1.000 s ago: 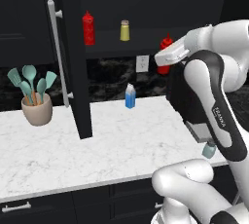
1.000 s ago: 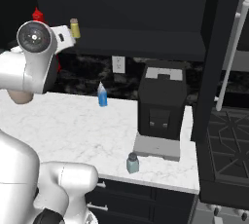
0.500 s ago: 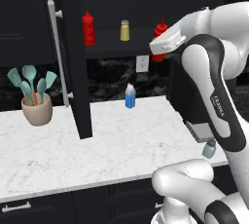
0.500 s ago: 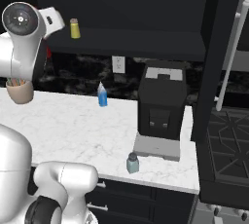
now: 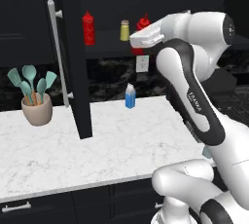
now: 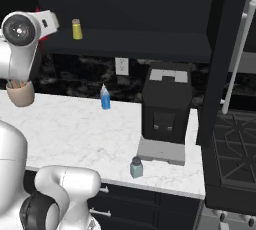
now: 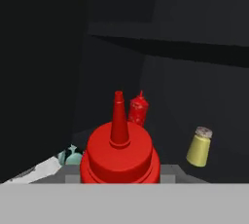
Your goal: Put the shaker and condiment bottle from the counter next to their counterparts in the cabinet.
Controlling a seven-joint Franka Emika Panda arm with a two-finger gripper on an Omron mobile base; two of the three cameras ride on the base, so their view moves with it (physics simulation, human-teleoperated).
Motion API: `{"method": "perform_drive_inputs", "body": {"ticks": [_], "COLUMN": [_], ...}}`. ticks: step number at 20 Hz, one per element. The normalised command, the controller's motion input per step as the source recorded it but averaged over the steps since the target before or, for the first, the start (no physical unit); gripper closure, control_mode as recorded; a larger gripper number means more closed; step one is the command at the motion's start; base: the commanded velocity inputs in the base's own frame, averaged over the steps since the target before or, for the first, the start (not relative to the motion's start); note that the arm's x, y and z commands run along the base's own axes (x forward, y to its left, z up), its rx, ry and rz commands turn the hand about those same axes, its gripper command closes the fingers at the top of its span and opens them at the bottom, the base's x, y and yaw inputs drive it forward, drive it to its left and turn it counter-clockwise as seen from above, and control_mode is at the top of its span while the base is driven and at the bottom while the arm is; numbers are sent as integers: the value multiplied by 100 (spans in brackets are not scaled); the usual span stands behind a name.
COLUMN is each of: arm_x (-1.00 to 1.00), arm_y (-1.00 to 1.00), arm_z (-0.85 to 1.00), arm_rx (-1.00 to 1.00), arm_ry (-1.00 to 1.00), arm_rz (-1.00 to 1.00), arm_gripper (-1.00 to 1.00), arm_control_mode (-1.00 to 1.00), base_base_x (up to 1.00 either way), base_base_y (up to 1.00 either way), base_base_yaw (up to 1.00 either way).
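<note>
My gripper (image 5: pixel 140 42) is shut on the wider red condiment bottle (image 5: pixel 143 23), holding it at the cabinet's shelf (image 5: pixel 104 48), just right of the yellow shaker (image 5: pixel 125 30). The hand view looks down the held bottle (image 7: pixel 119 155) into the cabinet, with the slimmer red bottle (image 7: pixel 138 110) behind it and the yellow shaker (image 7: pixel 199 147) to the right. That slimmer bottle (image 5: pixel 88 27) stands left on the shelf. The pale blue-grey shaker (image 6: pixel 135 167) stands near the counter's (image 6: pixel 75 129) front edge, in front of the coffee machine.
The open cabinet door (image 5: pixel 73 57) with its silver bar handle (image 5: pixel 57 52) juts out left of the shelf. A blue-and-white carton (image 5: pixel 130 96) stands by the wall, a pot of teal utensils (image 5: pixel 36 106) at left. A black coffee machine (image 6: pixel 165 109) sits at right.
The arm has swung left and up with the red bottle, from beside the cabinet to the shelf opening near the yellow shaker.
</note>
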Motion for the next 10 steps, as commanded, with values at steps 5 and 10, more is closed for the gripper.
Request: {"method": "perform_drive_inputs", "body": {"ticks": [5, 10], "arm_x": [75, 62], "arm_y": [4, 16], "arm_z": [0, 0], "arm_rx": [17, 1], "arm_ry": [5, 17], "arm_rz": [0, 0], "arm_gripper": [100, 100], "arm_control_mode": [-100, -100], "base_base_x": [0, 0], "base_base_y": [0, 0], "base_base_yaw": [0, 0]}}
